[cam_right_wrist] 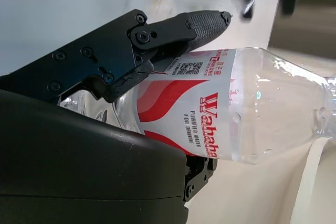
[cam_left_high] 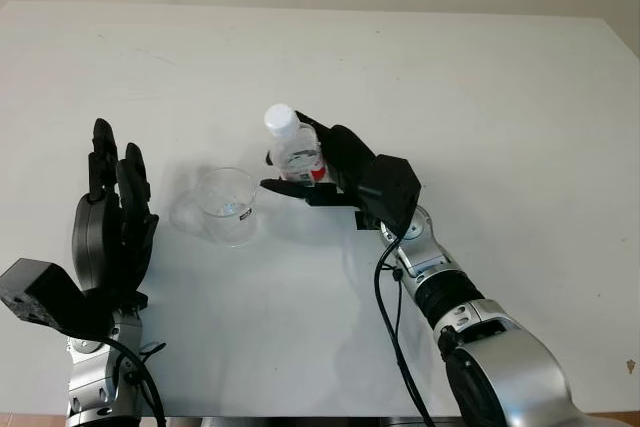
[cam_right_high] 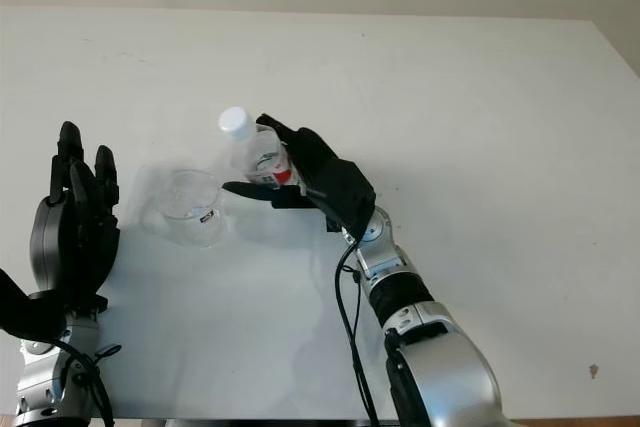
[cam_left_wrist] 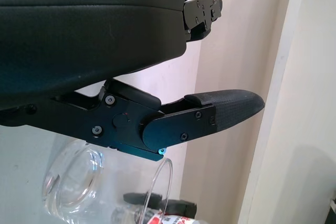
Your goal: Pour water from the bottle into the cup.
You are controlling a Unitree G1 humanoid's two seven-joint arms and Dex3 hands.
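A clear plastic bottle with a white cap and a red and white label is held up off the table just right of the clear cup, its top leaning slightly toward the cup. My right hand is shut on the bottle's body, with the thumb in front and the fingers behind. In the right wrist view the bottle lies across the palm under one finger. My left hand is held open at the near left, a short way from the cup. The left wrist view shows the cup below the hand.
The white table runs wide on all sides of the cup and bottle. A pale wall borders its far edge. A black cable hangs beside my right forearm.
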